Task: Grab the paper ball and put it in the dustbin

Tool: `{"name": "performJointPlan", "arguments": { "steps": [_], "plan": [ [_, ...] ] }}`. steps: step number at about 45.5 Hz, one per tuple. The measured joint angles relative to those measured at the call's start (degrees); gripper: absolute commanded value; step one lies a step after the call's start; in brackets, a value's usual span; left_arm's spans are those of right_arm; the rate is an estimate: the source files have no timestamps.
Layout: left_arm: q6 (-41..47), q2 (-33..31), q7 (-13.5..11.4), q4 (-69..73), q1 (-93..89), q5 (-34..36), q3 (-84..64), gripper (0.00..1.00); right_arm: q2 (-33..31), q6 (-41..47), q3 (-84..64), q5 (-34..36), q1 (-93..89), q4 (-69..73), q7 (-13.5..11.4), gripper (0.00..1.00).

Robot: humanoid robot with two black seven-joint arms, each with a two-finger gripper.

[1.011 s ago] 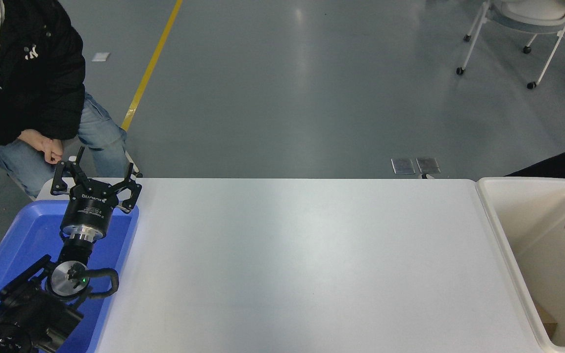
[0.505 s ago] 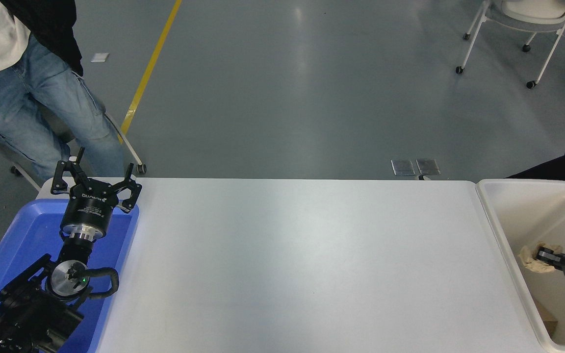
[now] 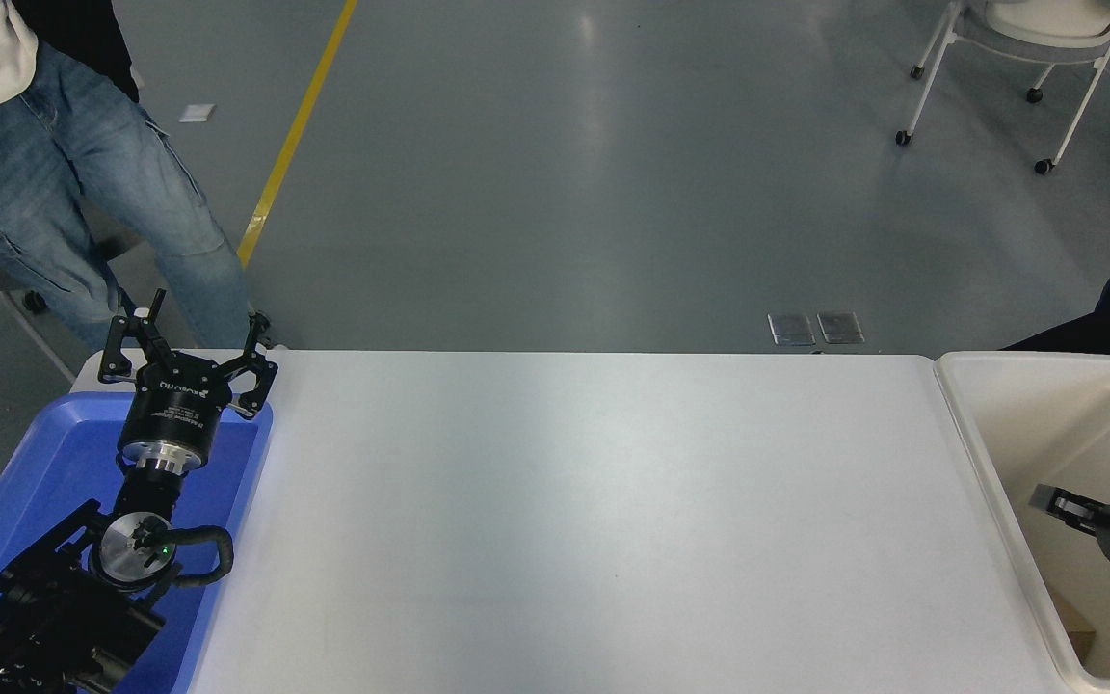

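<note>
The dustbin [image 3: 1037, 358], a cream-white tub, stands at the table's right end. My right gripper [image 3: 1046, 500] comes in from the right edge and hangs inside the dustbin, low over its left wall. It is open with nothing in it. The paper ball is out of view; I cannot see it in the gripper or on the visible part of the dustbin's floor. My left arm is parked at the lower left, its gripper [image 3: 206, 310] open and empty above the blue tray's far end.
A shallow blue tray [image 3: 44, 453] lies at the white table's [image 3: 565, 501] left end under the left arm. A brown scrap [image 3: 1080, 636] lies in the dustbin's near corner. A person in jeans [image 3: 83, 173] stands beyond the far left corner.
The right gripper came down into the dustbin with the paper ball in it and now shows without it. The person at the far left stood up. The left arm has not moved.
</note>
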Motion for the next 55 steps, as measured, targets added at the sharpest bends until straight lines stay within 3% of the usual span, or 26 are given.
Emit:
{"name": "performJointPlan", "arguments": {
  "steps": [13, 24, 36, 55],
  "plan": [
    [-0.4, 0.0, 0.3, -0.1, -0.1, 0.1, 0.1, 1.00, -7.4, 0.8, -17.5, -0.6, 21.1, 20.5, 0.1, 1.00],
    [-0.5, 0.0, 0.3, -0.1, -0.1, 0.2, 0.1, 1.00, -7.5, 7.4, -32.4, 0.6, 44.8, 39.4, 0.1, 1.00],
    [-0.5, 0.0, 0.4, 0.0, 0.0, 0.2, 0.1, 1.00, 1.9, 21.8, -40.1, 14.7, 68.1, 54.1, -0.1, 1.00],
    [-0.3, 0.0, 0.2, 0.0, 0.1, 0.1, 0.1, 1.00, 21.1, 32.7, -42.9, 29.9, 78.3, 59.0, -0.3, 1.00]
  ]
}}
